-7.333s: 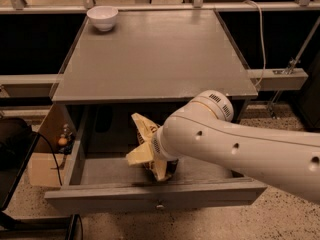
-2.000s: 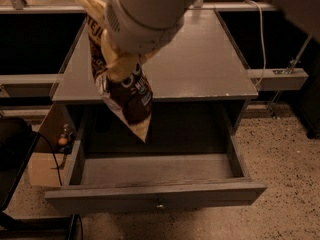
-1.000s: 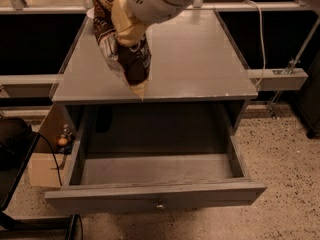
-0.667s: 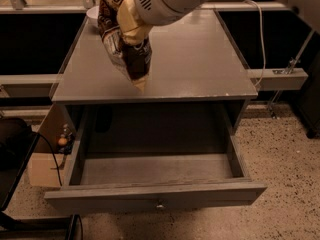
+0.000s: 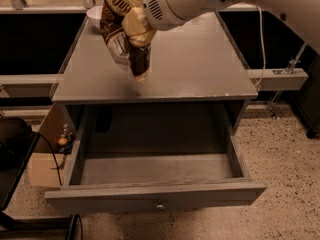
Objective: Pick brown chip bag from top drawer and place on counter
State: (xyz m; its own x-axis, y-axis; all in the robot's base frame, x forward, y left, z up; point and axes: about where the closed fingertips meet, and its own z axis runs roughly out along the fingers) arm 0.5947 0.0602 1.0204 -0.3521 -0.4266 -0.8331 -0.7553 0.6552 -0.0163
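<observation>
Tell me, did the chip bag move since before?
Yes. The brown chip bag has gone up and back, out of the top drawer. It now hangs over the counter, held by the gripper there.

Your gripper (image 5: 136, 27), above the counter (image 5: 200, 69), covers part of the brown chip bag (image 5: 114, 31), whose top runs off the upper edge.

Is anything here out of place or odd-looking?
Nothing is spilled. The top drawer hangs wide open and empty, and the counter has a chipped front edge. The brown chip bag dangles crumpled from the gripper, which is clamped on it over the counter's left side, with the bag's tip near the surface.
</observation>
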